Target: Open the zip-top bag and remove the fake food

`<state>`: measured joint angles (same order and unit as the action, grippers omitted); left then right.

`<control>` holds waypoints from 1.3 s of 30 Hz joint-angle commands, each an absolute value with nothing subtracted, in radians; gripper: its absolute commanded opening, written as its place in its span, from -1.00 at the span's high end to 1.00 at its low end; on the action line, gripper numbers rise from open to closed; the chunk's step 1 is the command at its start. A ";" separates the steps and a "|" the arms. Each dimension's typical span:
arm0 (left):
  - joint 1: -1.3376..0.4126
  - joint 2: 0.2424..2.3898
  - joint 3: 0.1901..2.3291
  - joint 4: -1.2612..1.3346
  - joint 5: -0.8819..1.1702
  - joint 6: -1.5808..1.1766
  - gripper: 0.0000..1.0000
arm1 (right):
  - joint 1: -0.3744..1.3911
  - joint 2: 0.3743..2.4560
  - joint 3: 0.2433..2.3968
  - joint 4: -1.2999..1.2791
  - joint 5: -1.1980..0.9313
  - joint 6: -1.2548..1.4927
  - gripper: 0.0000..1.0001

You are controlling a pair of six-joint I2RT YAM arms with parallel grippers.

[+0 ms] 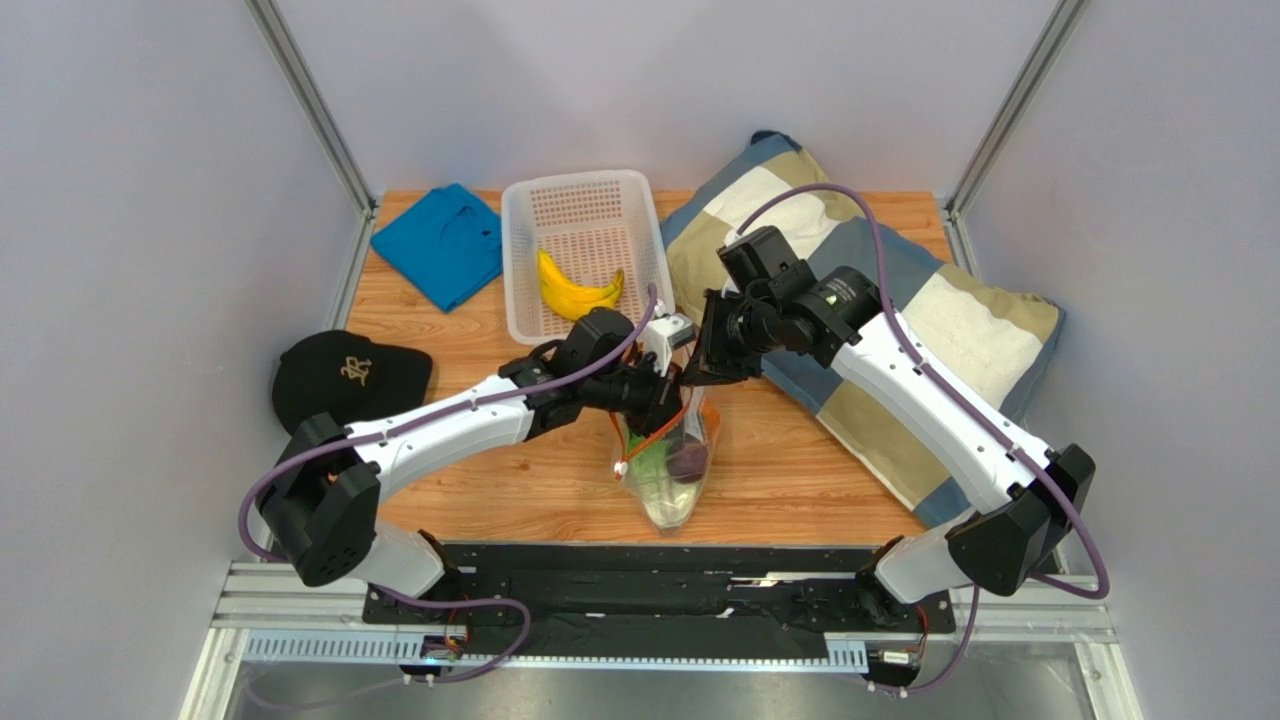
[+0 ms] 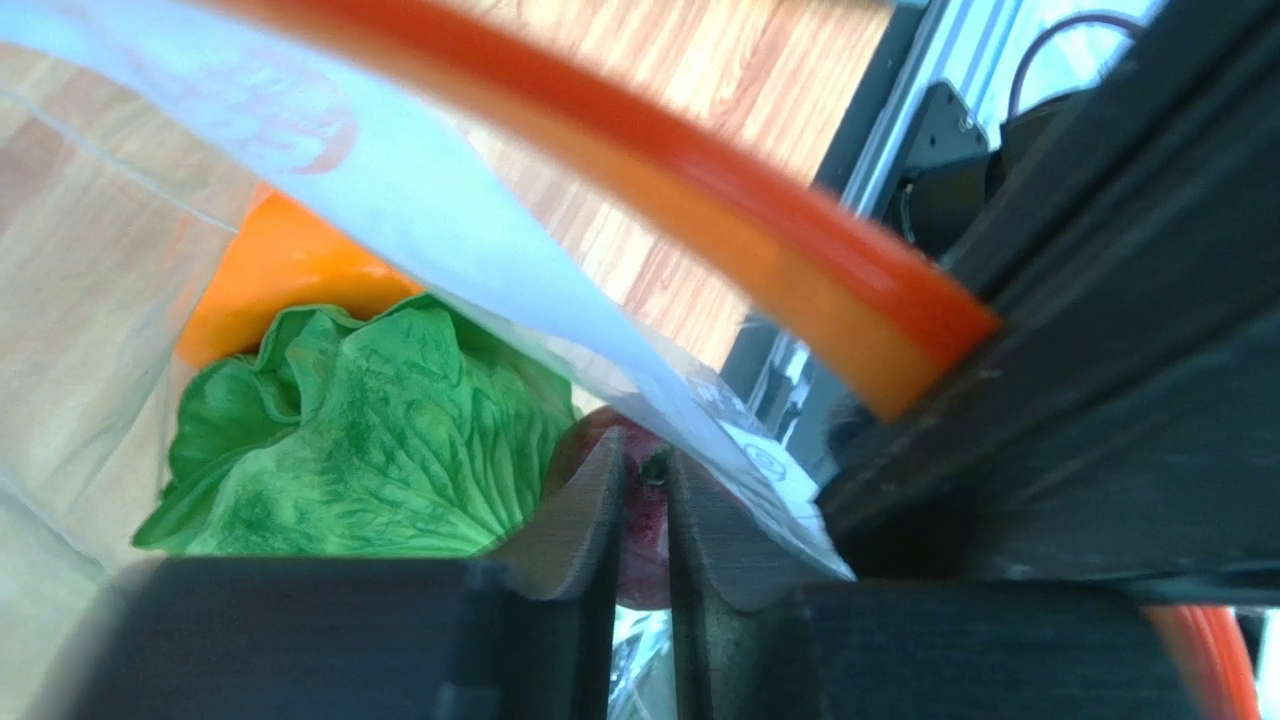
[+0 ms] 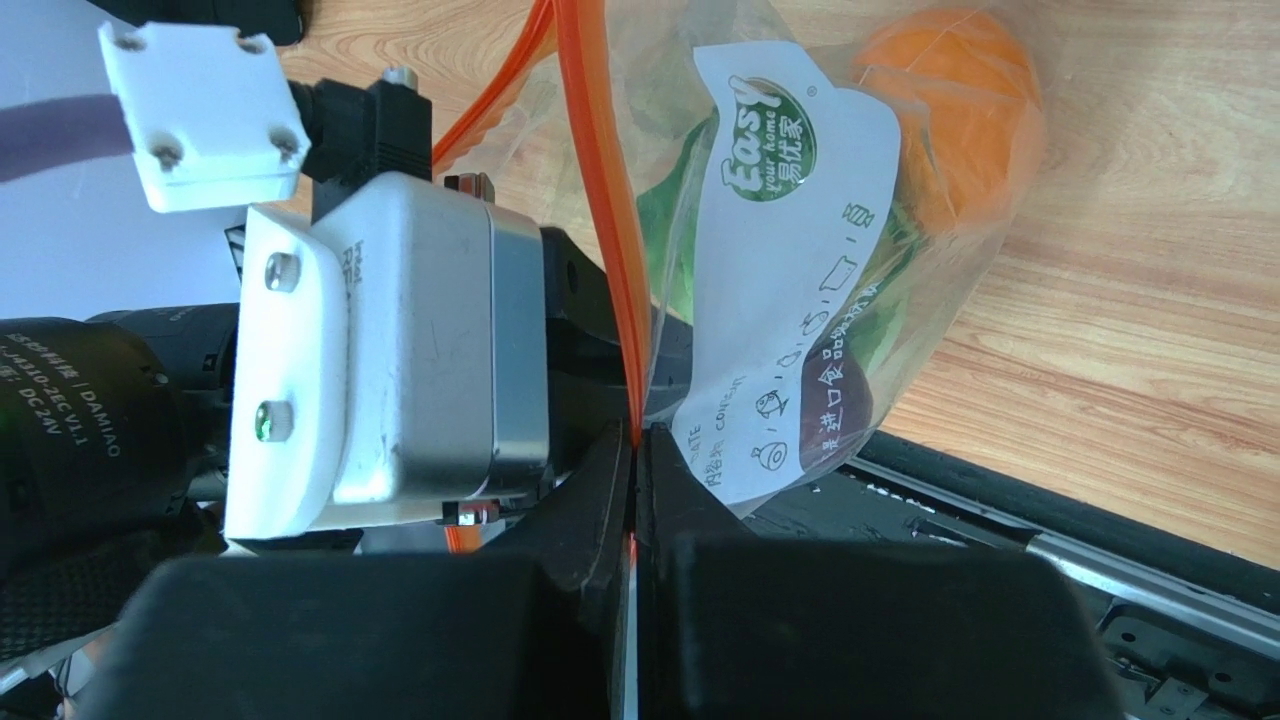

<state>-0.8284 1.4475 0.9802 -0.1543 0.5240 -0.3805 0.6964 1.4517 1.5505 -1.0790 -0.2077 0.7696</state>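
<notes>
Wooden table [image 1: 511, 495] carries 1 zip-top bag [image 1: 672, 488], its long axis near-to-far and its mouth lifted at the far end. 3 fake food pieces [image 2: 361, 435] are inside, and 1 banana [image 1: 579, 288] is in 1 basket [image 1: 586, 210]. Right gripper [image 3: 633, 465] pinches the zip strip [image 3: 616, 225]. Left gripper [image 2: 643, 503] is inside the bag with jaws almost together; if it holds something I cannot tell.

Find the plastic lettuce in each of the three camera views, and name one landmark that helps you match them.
Top view: the lettuce shows as green inside the bag, low in the centre of the picture.
Left wrist: it fills the lower left, below the orange fruit.
Right wrist: only green slivers beside the bag's white label, upper middle.
Shared landmark: the bag's orange-red zip strip.
</notes>
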 commanded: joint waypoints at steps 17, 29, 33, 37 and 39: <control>-0.834 1.207 1.101 -0.353 0.316 -0.336 1.00 | 0.690 1.350 1.451 -1.068 -0.124 0.663 1.00; -0.669 1.212 1.351 -0.402 0.116 -0.311 1.00 | 0.690 1.396 1.486 -1.143 -0.040 0.592 1.00; -0.511 1.310 1.408 -0.345 0.159 -0.394 1.00 | 0.689 1.423 1.520 -1.170 -0.032 0.568 1.00; -0.433 1.495 1.520 -0.412 0.149 -0.449 1.00 | 0.681 1.442 1.554 -1.189 -0.026 0.538 1.00; -0.397 1.625 1.602 -0.471 0.166 -0.463 1.00 | 0.675 1.448 1.571 -1.193 -0.029 0.526 1.00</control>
<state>-0.4408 1.4372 1.4967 -0.3923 0.1505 -0.4019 0.6884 1.4437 1.5024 -1.1736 -0.0555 0.5747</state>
